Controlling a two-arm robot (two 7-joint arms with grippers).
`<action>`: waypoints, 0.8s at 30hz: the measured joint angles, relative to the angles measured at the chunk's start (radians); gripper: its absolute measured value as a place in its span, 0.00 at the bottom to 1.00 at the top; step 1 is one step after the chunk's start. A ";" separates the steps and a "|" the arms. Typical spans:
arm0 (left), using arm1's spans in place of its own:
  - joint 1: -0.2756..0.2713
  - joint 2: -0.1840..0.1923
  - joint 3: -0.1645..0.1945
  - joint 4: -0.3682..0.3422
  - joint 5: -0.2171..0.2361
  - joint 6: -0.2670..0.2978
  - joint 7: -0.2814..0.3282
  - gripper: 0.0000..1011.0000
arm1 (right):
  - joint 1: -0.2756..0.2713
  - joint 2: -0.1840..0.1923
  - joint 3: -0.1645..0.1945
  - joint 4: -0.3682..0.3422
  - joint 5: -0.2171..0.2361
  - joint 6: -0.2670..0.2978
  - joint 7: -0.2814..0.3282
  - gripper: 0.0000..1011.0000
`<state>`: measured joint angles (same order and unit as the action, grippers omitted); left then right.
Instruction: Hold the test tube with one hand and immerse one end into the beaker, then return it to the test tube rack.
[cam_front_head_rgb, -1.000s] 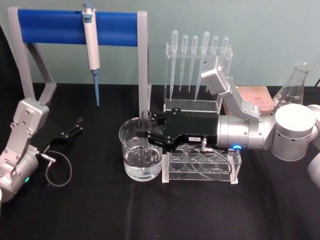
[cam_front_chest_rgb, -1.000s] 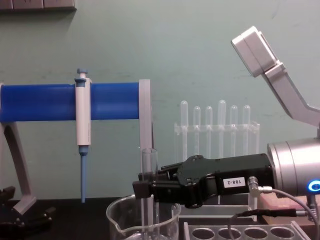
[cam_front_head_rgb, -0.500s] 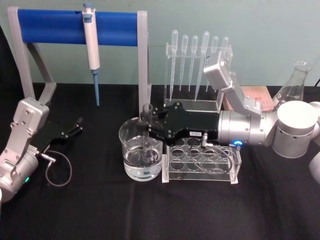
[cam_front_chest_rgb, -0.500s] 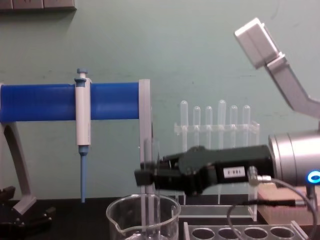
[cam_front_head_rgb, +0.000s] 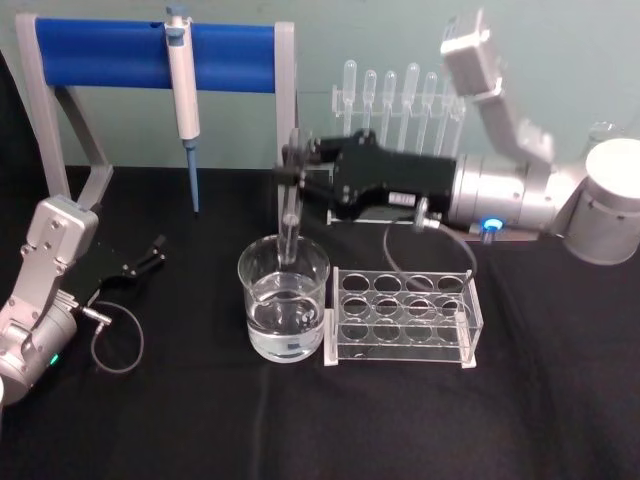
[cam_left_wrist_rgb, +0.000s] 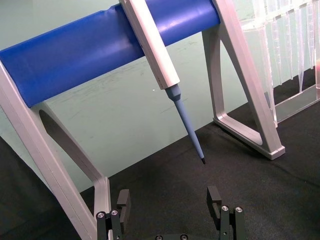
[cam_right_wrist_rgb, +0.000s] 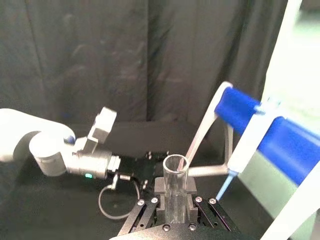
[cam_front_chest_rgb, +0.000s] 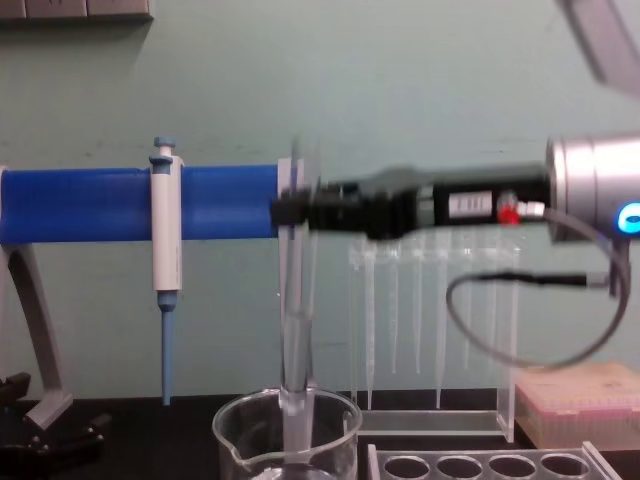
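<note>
**Glass tube held upright over the beaker's mouth**

The right gripper, black and blocky on a silver cylindrical wrist, reaches in from the right, above the beaker. Its two jaws are closed tight on the tube, pinching it a little below the flared rim. The right wrist view looks down into the open round mouth of the tube, wedged between the black fingers.

The tube is long, clear and thin-walled, and hangs near upright. Its rounded lower end sits just inside the beaker's rim, towards the back. Whether it touches the water cannot be told.

The beaker is a wide clear glass cylinder with a spout, roughly half full. In the chest view the tube runs straight down from the gripper into the beaker.

Just right of the beaker lies the rack, a clear plastic block with rows of round holes. Behind the beaker, thin translucent pipettes with bulb tops stand in a row. Behind and left of it, a white-and-blue micropipette hangs from a smooth blue bar on grey legs.

Well to the left of the beaker, the left gripper rests low over the black cloth. Its jaws are spread wide with nothing between them.
</note>
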<state>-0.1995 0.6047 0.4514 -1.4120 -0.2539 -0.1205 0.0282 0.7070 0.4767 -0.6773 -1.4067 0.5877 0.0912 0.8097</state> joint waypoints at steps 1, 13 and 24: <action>0.000 0.000 0.000 0.000 0.000 0.000 0.000 0.99 | 0.002 0.003 0.003 -0.006 0.003 0.003 -0.001 0.24; 0.000 0.000 0.000 0.000 0.000 0.000 0.000 0.99 | 0.010 0.117 0.076 -0.155 0.080 0.066 -0.044 0.24; 0.000 0.000 0.000 0.000 0.000 0.000 0.000 0.99 | -0.115 0.282 0.155 -0.227 0.132 -0.011 -0.038 0.24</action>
<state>-0.1995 0.6047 0.4514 -1.4120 -0.2539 -0.1206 0.0283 0.5922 0.7588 -0.5221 -1.6340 0.7193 0.0803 0.7717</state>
